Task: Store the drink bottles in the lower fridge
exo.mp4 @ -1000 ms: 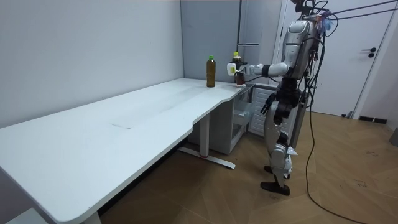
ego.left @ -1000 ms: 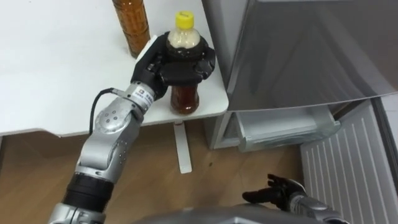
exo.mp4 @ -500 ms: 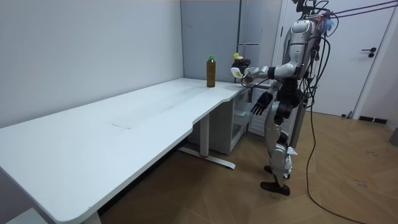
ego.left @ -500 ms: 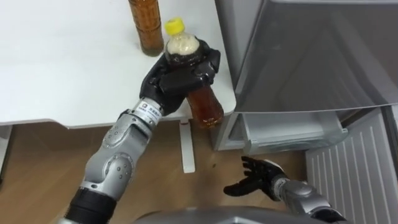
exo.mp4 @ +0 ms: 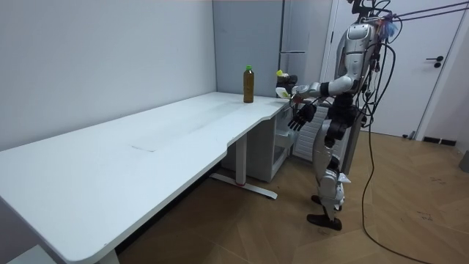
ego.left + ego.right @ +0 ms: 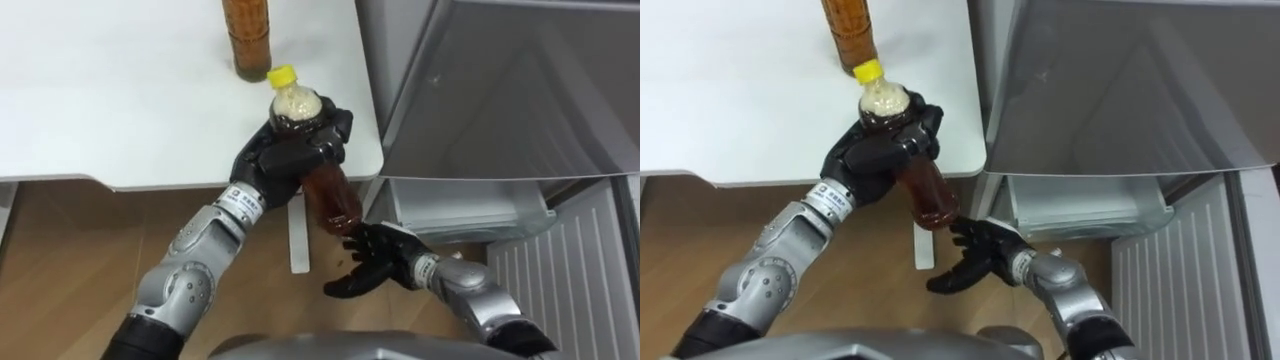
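Office-like room — long white desk [image 5: 146, 158], fridge [image 5: 293, 44].

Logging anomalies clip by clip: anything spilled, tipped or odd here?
Nothing spilled or damaged. The yellow-capped bottle is tilted but gripped in the left hand, open right hand below. The other bottle stands upright on the table.

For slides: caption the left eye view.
Left hand grips the yellow-capped bottle at the corner of the white table; right hand open below it, beside the open lower fridge.

Black left hand [image 6: 285, 160] and right hand [image 6: 372, 262] on silver-grey arms.
Rounded metal forearm shells, white printed band at each wrist.
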